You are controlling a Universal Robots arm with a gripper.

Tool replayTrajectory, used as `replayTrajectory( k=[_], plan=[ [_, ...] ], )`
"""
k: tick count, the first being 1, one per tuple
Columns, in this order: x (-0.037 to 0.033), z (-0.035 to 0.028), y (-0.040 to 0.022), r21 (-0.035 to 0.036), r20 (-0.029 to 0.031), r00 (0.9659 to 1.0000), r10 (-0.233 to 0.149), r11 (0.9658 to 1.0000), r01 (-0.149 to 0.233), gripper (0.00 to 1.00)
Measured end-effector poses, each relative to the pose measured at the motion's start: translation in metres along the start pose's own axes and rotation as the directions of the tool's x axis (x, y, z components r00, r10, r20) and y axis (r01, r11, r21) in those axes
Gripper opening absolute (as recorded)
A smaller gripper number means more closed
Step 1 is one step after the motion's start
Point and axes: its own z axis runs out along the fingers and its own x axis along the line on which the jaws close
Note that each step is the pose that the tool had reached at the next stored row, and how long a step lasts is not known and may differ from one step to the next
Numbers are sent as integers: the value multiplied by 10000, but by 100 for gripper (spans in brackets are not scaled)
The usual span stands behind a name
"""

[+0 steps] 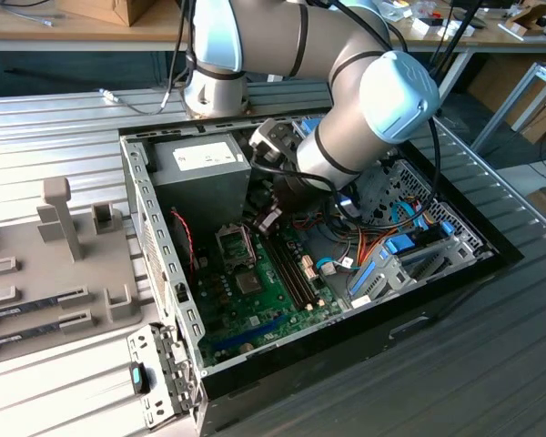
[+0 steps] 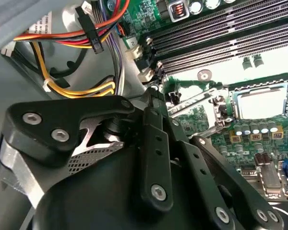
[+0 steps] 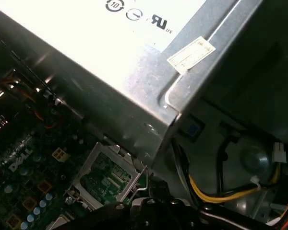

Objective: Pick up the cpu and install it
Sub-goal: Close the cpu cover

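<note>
Grey fixture tray point(image 1: 27, 246) lies at the exterior view's left. The steel case point(image 1: 155, 237) holds a grey box point(image 1: 200, 173) above the green board point(image 1: 273, 291). The gripper point(image 1: 266, 218) hangs just beside the socket point(image 1: 234, 241); it is shut. In the second wrist view, right of centre, what seems the cpu point(image 2: 259, 103), pale, flat and square, lies level in the socket frame, its edges parallel to it.

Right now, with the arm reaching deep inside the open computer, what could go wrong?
1. The gripper sits close beside the power supply; a sideways slip could knock its wall.
2. Loose cables lie right next to the gripper in the second wrist view and might snag on it.
3. The socket is ringed by a thin metal frame; a misaligned approach could catch or bend it.
</note>
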Motion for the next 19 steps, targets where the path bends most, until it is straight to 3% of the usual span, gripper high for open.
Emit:
replayTrajectory(
  k=[9, 14, 19],
  plan=[
    [-11, 16, 13, -15, 12, 10000, -2, 10000, 2, 11],
    [-12, -25, 27, -53, 38, 10000, -13, 10000, 13, 11],
    [-36, -17, 55, -94, 68, 10000, -23, 10000, 23, 11]
  ],
)
